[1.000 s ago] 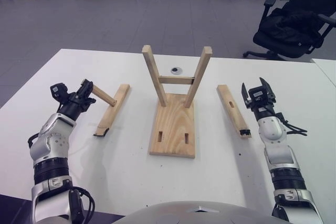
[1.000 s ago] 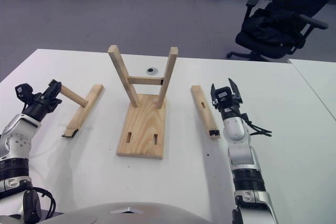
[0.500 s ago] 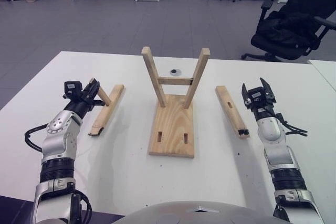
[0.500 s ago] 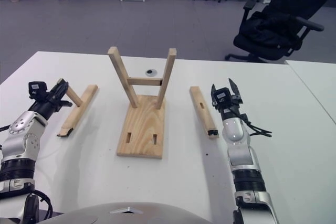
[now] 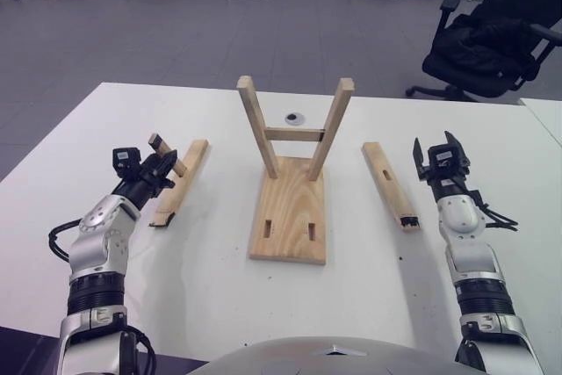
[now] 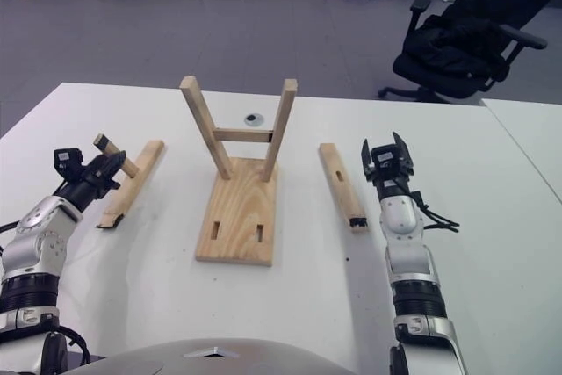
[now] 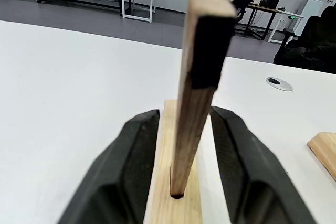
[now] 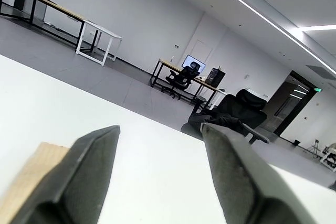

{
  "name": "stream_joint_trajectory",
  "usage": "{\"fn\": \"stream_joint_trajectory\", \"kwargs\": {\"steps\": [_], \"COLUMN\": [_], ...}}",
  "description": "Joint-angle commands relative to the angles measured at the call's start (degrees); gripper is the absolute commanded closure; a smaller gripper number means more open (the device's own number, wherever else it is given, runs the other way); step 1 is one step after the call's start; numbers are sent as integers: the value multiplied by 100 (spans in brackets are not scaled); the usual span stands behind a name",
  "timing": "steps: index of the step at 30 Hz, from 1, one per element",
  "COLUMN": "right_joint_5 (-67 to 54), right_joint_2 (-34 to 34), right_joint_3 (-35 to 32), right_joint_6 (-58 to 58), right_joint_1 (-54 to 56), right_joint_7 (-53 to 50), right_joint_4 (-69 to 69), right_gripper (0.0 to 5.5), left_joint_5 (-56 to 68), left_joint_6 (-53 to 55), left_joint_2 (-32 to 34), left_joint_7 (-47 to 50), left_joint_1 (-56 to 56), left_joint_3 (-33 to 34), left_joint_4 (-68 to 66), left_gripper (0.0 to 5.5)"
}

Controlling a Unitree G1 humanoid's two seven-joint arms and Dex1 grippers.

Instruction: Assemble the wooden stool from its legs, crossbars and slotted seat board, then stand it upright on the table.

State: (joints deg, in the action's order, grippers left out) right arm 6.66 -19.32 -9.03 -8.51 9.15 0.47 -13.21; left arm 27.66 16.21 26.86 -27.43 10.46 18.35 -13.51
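The slotted seat board (image 5: 290, 217) lies flat mid-table with two legs (image 5: 260, 127) and a crossbar (image 5: 294, 135) standing up from its far end. To its left lies a third leg (image 5: 184, 173) with a short crossbar (image 5: 163, 150) sticking up from it. My left gripper (image 5: 161, 173) is opening above this leg around the crossbar's middle; in the left wrist view its fingers (image 7: 137, 150) flank the leg and the crossbar (image 7: 202, 66) rises between them. The fourth leg (image 5: 389, 183) lies right of the board. My right gripper (image 5: 442, 154) is open just right of it, holding nothing.
A round cable hole (image 5: 294, 117) sits in the white table (image 5: 351, 296) behind the stool parts. A black office chair (image 5: 492, 41) stands on the floor beyond the table's far right. A second table edge (image 5: 549, 116) is at the right.
My left gripper moved in from the crossbar's tip to its middle, and the crossbar now stands steeper. My right gripper drifted slightly right, away from the fourth leg.
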Motion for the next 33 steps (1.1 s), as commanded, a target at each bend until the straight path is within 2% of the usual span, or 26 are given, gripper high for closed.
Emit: {"fn": "stream_joint_trajectory", "kwargs": {"steps": [1, 7, 12, 13, 17, 19, 26, 33], "right_joint_5": [-161, -192, -146, -135, -148, -160, -491, -2979], "right_joint_2": [-12, 18, 90, 108, 136, 123, 148, 405], "right_joint_3": [-109, -81, -23, -9, -16, -17, -118, -1142], "right_joint_6": [100, 134, 213, 222, 283, 291, 425, 1923], "right_joint_1": [210, 98, 7, -7, -52, -50, 231, 912], "right_joint_7": [-1, -21, -68, -80, -142, -132, 54, 920], "right_joint_4": [-175, -237, -125, -109, -43, -55, -279, 61], "right_gripper": [260, 260, 260, 260, 260, 260, 260, 260], "left_joint_5": [-66, -234, -923, -1052, -1324, -1376, -891, -333], "left_joint_6": [527, 1675, 1739, 1696, 1432, 1271, 922, 1166], "left_joint_2": [219, 413, 574, 590, 660, 636, 599, 1029], "left_joint_7": [72, 165, 159, 169, 102, 103, -52, -152], "left_joint_1": [-234, -611, -586, -554, -488, -500, -338, 381], "left_joint_3": [4, -303, -877, -957, -1075, -1040, -335, 368], "left_joint_4": [422, 841, 425, 299, -38, -131, 29, 1017], "left_gripper": [311, 195, 105, 105, 165, 215, 344, 350]}}
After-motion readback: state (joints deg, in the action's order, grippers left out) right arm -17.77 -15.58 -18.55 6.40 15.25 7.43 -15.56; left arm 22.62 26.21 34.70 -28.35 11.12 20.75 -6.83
